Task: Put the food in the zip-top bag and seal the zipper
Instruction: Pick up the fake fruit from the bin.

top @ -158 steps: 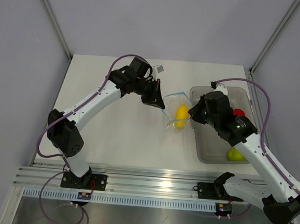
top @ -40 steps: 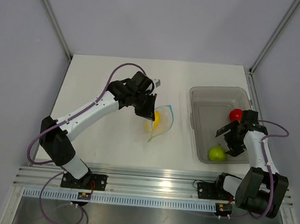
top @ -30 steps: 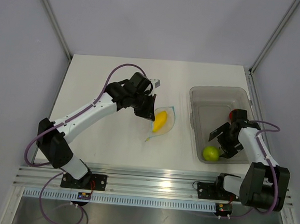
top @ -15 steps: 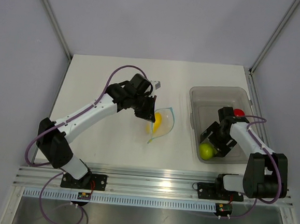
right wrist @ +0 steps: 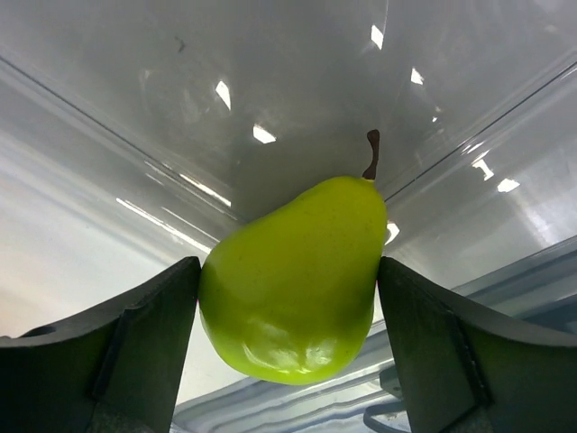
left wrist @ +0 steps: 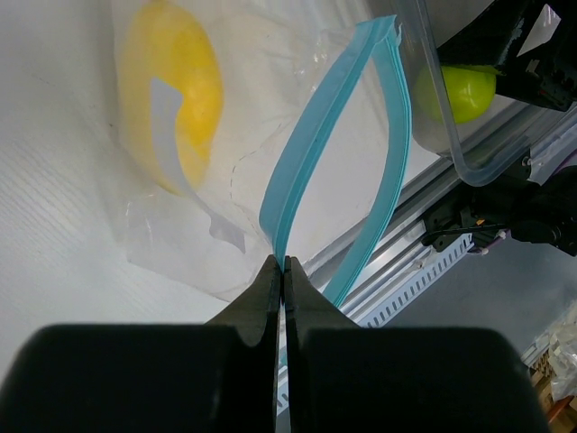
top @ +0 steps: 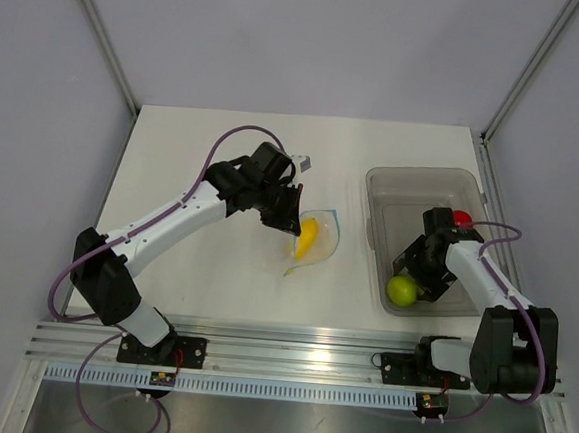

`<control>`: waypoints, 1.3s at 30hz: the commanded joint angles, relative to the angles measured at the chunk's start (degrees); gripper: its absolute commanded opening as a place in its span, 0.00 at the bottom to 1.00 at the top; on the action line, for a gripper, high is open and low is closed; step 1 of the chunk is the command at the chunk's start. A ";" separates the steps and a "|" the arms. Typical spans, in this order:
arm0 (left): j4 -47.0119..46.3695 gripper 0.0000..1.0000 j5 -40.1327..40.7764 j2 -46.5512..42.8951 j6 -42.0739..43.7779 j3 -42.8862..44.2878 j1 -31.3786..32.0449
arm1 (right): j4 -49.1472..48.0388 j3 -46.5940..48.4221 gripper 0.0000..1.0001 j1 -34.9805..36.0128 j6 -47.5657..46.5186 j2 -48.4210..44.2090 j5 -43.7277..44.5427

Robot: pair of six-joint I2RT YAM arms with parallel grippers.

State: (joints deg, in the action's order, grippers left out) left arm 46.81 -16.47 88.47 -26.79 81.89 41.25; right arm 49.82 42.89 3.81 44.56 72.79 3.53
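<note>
My left gripper (top: 291, 227) (left wrist: 282, 262) is shut on the near lip of the zipper (left wrist: 311, 144), holding the clear zip-top bag (top: 319, 244) (left wrist: 252, 108) with its mouth gaping. A yellow fruit (top: 308, 236) (left wrist: 180, 99) lies inside the bag. In the grey bin's near left corner, the yellow-green pear (top: 401, 290) (right wrist: 293, 275) sits between my right gripper's (top: 412, 279) (right wrist: 288, 280) fingers, which touch both its sides. The red round fruit (top: 463, 218) shows partly behind the right wrist.
The grey translucent bin (top: 413, 181) stands on the right of the white table (top: 204, 150), its wall close around the pear. An aluminium rail (top: 289, 352) runs along the near edge, and frame posts rise at the back corners.
My right gripper slid left across the bin, pushing the pear into the near left corner, with its jaws open around it. The left gripper kept holding the bag, which shifted slightly.
</note>
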 commanded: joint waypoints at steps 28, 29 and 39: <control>-2.24 0.00 -1.02 1.44 -0.55 2.04 0.93 | -5.00 2.54 0.78 0.23 0.18 3.41 5.26; -2.25 0.00 -0.93 1.79 -0.55 2.48 1.72 | -4.48 2.81 0.72 0.23 0.27 2.88 5.69; -3.74 0.00 -2.51 7.06 -3.10 7.05 6.29 | 4.75 10.01 0.63 0.23 -2.19 -10.28 14.40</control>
State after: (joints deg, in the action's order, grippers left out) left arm 46.15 -17.12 94.24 -28.82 85.54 46.50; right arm 51.62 48.60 3.81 43.55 67.05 14.17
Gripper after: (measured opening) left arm 0.005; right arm 0.765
